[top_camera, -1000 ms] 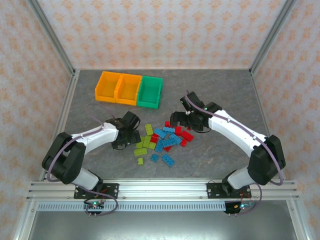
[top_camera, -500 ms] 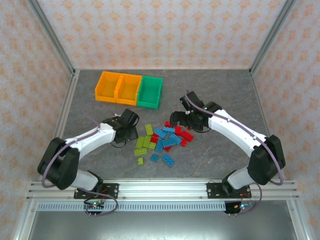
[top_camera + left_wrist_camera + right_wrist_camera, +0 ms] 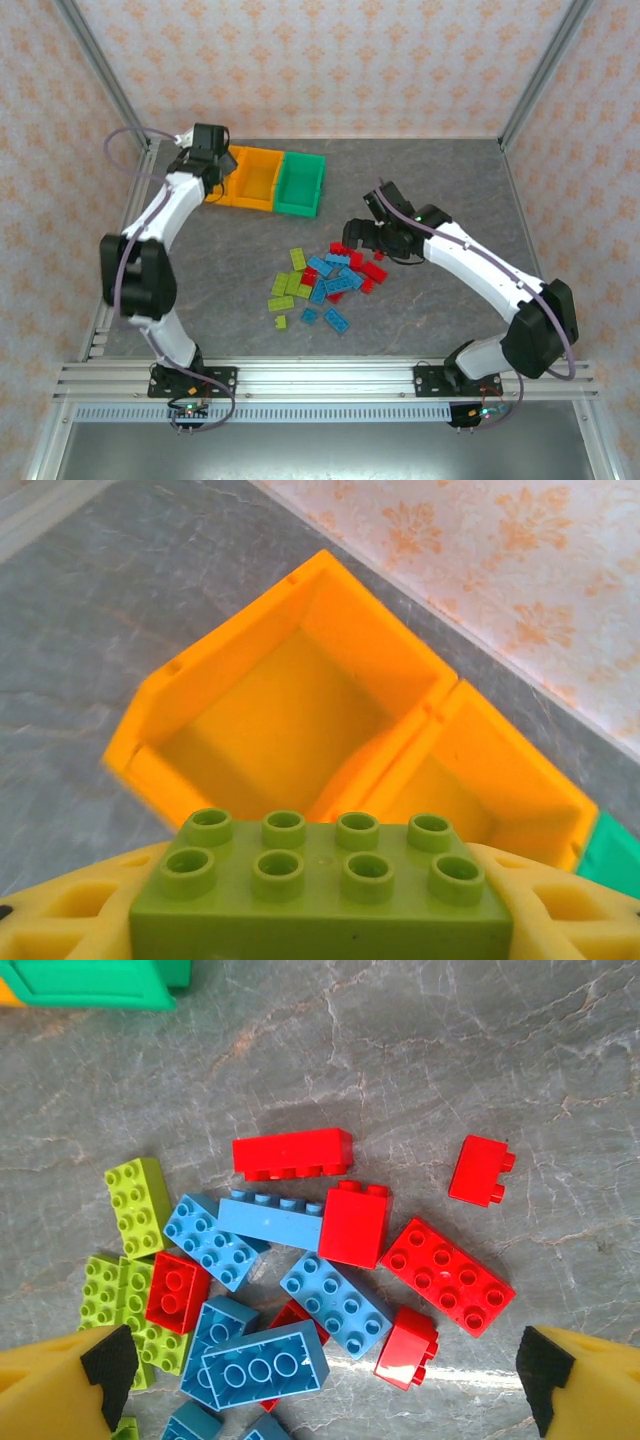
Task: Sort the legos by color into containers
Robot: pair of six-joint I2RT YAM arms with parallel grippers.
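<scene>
My left gripper [image 3: 205, 152] hangs over the leftmost orange bin [image 3: 270, 710], shut on a lime green eight-stud brick [image 3: 325, 880]. That bin looks empty, as does the second orange bin [image 3: 495, 780] beside it. The green bin [image 3: 301, 183] ends the row on the right. A pile of lime, light blue and red legos [image 3: 320, 285] lies mid-table. Above its right side, my right gripper [image 3: 325, 1365] stands open with nothing between its fingers. Red bricks [image 3: 445, 1275] and light blue bricks [image 3: 335, 1305] lie beneath it.
The metal frame rail [image 3: 125, 235] runs close along the left of the bins and my left arm. Bare grey tabletop [image 3: 440, 180] stretches right of the green bin and in front of the pile.
My left arm has swung from beside the pile's left edge to the back left, carrying the lime brick over the leftmost orange bin. The right gripper has barely shifted.
</scene>
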